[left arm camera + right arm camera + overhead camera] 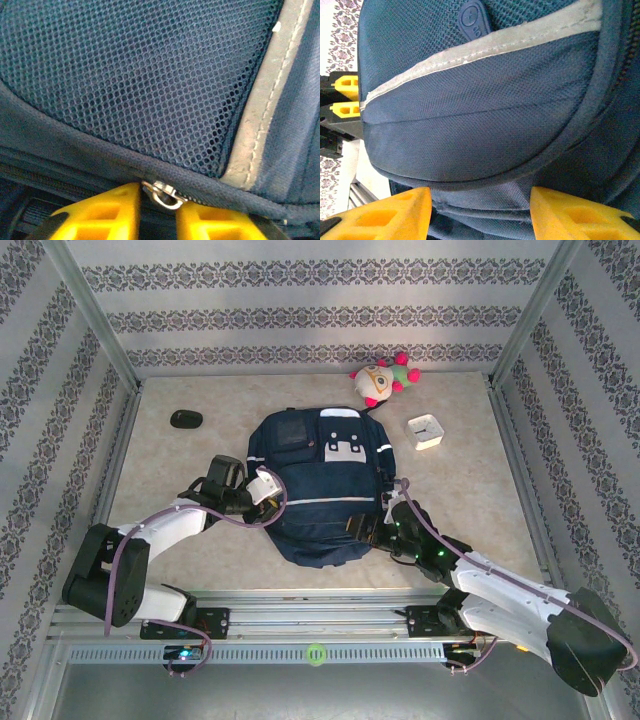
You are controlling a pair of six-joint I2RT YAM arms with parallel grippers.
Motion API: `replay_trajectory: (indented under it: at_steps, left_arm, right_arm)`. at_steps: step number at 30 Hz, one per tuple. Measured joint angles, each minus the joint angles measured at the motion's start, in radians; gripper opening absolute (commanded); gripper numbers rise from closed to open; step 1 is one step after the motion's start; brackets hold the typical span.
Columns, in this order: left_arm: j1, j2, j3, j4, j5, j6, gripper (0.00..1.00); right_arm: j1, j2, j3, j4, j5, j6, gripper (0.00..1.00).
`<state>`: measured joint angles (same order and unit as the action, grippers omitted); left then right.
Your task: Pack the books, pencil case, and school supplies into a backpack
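Navy backpack [320, 490] lies mid-desk [200, 460], top toward the far edge. At its left side, the left gripper [159, 200] has its jaws nearly together around the metal zipper ring [165, 194] (clamped or not, unclear). The right gripper [480, 200] has its jaws apart, astride the backpack's near-right edge.

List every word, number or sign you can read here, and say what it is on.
Nothing reads clearly.
On the square white clock: dial marks too small.
On the large navy-blue backpack, white patches: no legible print.
On its dark blue oval rubber tab: embossed marks, blurred.
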<state>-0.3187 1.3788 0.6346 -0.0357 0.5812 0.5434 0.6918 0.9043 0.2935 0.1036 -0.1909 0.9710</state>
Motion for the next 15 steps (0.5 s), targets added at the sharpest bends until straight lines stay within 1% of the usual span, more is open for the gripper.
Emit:
replay_trajectory:
  at_steps: [3, 8, 13, 15]
  left_arm:
    - [0.000, -0.002, 0.000, 0.000, -0.005, -0.004, 0.06]
    - [0.000, -0.027, 0.000, -0.009, -0.006, -0.002, 0.00]
    - [0.000, -0.037, 0.026, -0.084, -0.006, 0.016, 0.00]
    - [0.000, -0.037, 0.050, -0.134, -0.005, 0.029, 0.00]
  right_arm:
    - [0.000, -0.003, -0.015, 0.013, 0.000, 0.003, 0.55]
    - [0.000, -0.053, -0.042, 0.019, 0.008, 0.020, 0.55]
    - [0.000, -0.122, -0.059, -0.010, 0.019, 0.039, 0.55]
    - [0.007, -0.156, -0.065, -0.033, 0.021, 0.052, 0.57]
